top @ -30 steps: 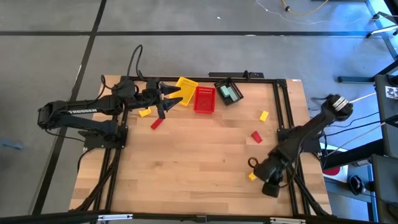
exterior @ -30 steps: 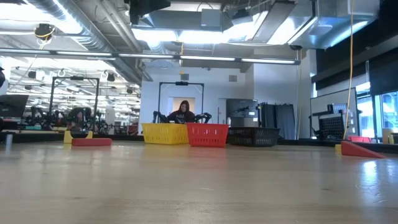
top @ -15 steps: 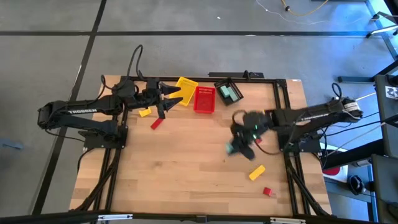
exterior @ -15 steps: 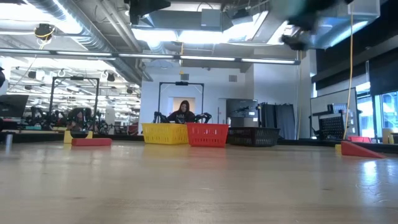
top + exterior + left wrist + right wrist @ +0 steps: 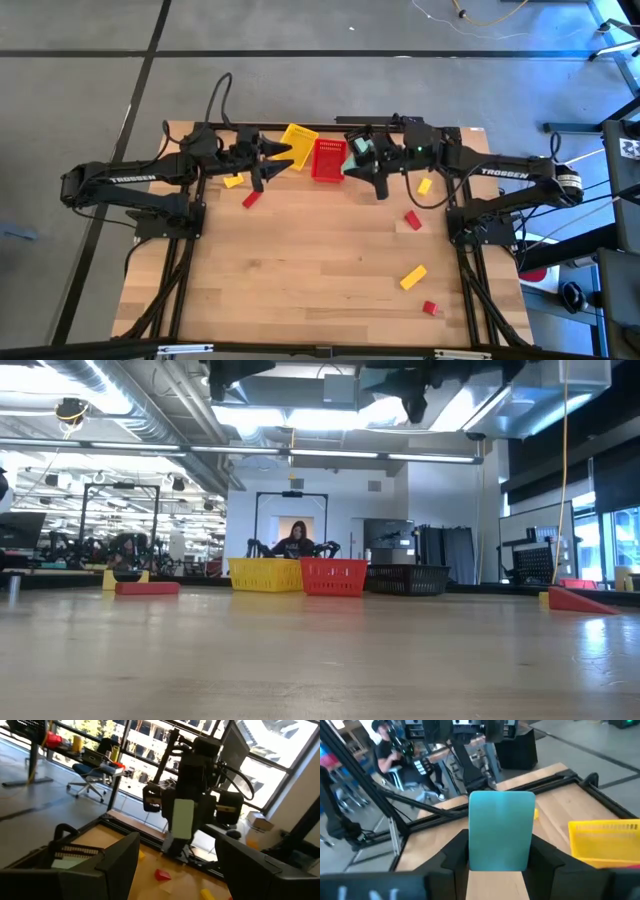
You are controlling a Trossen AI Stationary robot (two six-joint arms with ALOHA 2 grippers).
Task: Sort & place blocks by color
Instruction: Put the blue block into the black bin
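Observation:
My right gripper (image 5: 366,170) is shut on a teal block (image 5: 501,830) above the table, between the red basket (image 5: 328,159) and the black basket (image 5: 367,146). The black basket holds other teal pieces. My left gripper (image 5: 274,166) hangs open and empty beside the yellow basket (image 5: 298,141), and its fingers are wide apart in the left wrist view (image 5: 175,870). Loose blocks lie flat on the table: yellow (image 5: 233,181), red (image 5: 251,198), yellow (image 5: 424,186), red (image 5: 411,219), yellow (image 5: 413,277), red (image 5: 429,308). My right gripper pinches the teal block between its two fingers, one on each opposite side (image 5: 471,845). The block stands out past the fingertips (image 5: 455,852). The fingers point toward the table's left side. The block is lifted clear of the table.
The yellow, red and black baskets stand in a row at the far edge, also in the low view (image 5: 265,574). The black frame rails (image 5: 462,180) run along both sides. Bare wood (image 5: 320,260) lies in the middle and near part.
My right gripper has swung from the table's near right corner across the middle toward the far edge. It carries the teal block and now stands between the red and black baskets.

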